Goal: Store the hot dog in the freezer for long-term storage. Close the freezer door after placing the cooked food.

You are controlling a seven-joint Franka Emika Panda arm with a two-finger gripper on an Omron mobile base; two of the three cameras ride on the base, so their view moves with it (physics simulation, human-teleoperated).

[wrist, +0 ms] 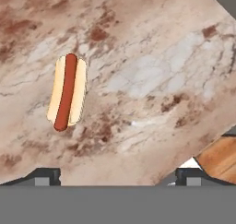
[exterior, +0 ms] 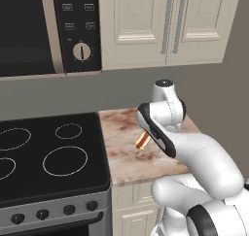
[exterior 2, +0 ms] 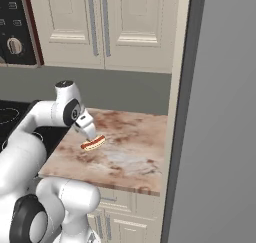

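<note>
Item: hot dog (wrist: 67,93), loose on marbled surface (wrist: 152,80), not yet grasped.
Detail: lies flat, ahead of and left of the end effector (wrist: 117,176), whose tips stand wide apart and empty. Likely light and soft; bun squashes, sausage may slip out. Best taken across the bun's middle, fingers on its long sides, with gentle closure.

Counter (exterior: 126,157): mottled brown-and-white marble
Upper cupboards (exterior: 146,26): cream, panelled
Wall (exterior 2: 130,89): grey
Stove (exterior: 48,152): black cooktop beside counter
</note>
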